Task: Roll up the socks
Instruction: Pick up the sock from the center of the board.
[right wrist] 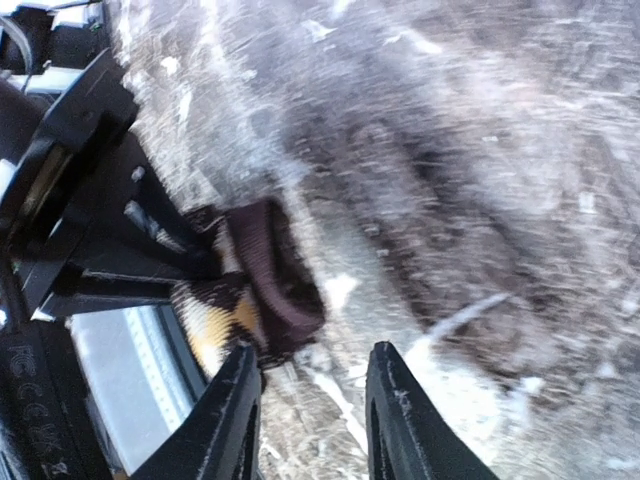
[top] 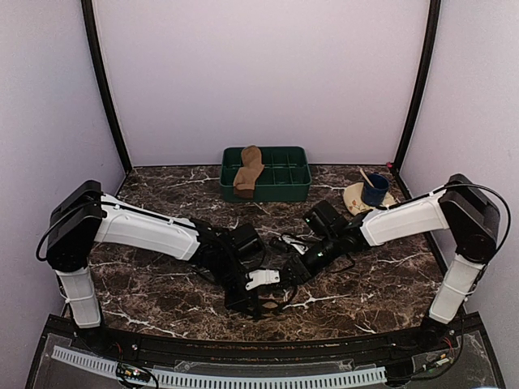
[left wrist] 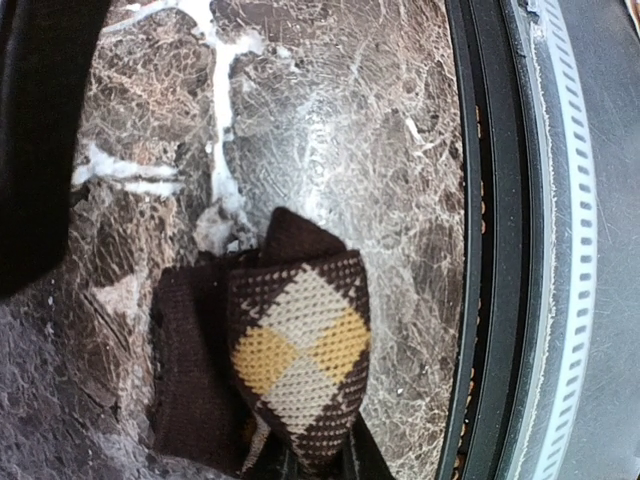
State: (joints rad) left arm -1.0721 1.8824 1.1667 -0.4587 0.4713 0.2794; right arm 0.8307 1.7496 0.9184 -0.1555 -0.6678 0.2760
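Note:
The argyle sock [left wrist: 296, 348] lies folded into a small bundle on the marble table, near its front edge. My left gripper [left wrist: 305, 465] is shut on the sock's near end; only the jaw tips show at the bottom of the left wrist view. The sock also shows in the right wrist view [right wrist: 252, 285], held by the black left gripper body [right wrist: 85, 225]. My right gripper [right wrist: 312, 395] is open, and its left finger [right wrist: 232, 405] is just beside the bundle. In the top view both grippers meet at the table's centre front, left [top: 258, 300] and right [top: 292, 270]. The plain tan sock [top: 248, 170] hangs over the green tray.
The green compartment tray [top: 285, 175] stands at the back centre. A blue cup [top: 375, 190] with a stick in it sits on a tan plate [top: 354, 199] at the back right. The table's black front rail [left wrist: 492, 250] runs close to the sock.

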